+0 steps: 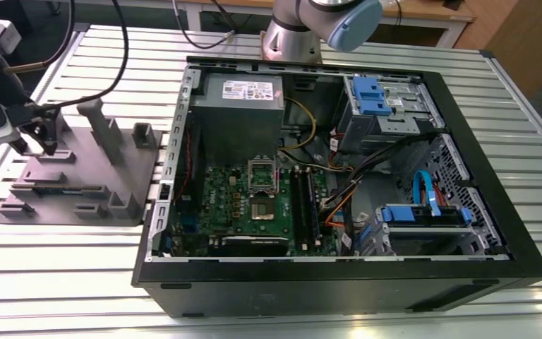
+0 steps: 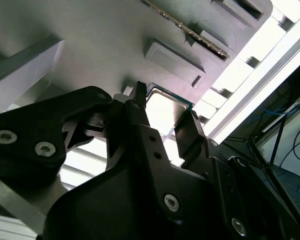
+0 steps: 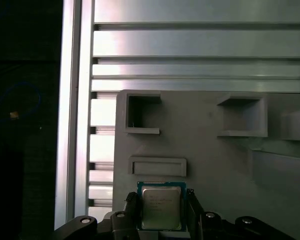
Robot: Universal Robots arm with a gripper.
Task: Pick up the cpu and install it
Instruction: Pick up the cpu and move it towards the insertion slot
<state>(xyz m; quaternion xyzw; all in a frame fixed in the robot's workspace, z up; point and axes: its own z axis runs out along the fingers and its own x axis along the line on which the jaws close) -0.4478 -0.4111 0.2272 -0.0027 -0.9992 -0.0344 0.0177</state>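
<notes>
- While the exterior view shows the gripper (image 1: 48, 148) low over the grey fixture plate (image 1: 73, 174), the computer case (image 1: 346, 282) stands beside it.
- Second wrist view: the cpu (image 2: 162, 107) lies flat between the fingers (image 2: 140, 120).
- First wrist view: they clamp two opposite edges.

- Robot arms (image 1: 323, 21): two, one carrying a gripper (image 1: 47, 147).
- cpu (image 3: 161, 209): one.
- Grey fixture plate (image 1: 73, 194): one. The first wrist view shows two rectangular pockets (image 3: 140, 114) on it.
- Slatted metal table (image 1: 64, 282): one.
- Open computer case (image 1: 346, 279): one.
- Green motherboard (image 1: 233, 201): one, inside the case.
- Grey metal box with a white label (image 1: 243, 106): one, at the case's far edge.
- Blue drive carriers (image 1: 370, 95): two counted.
</notes>
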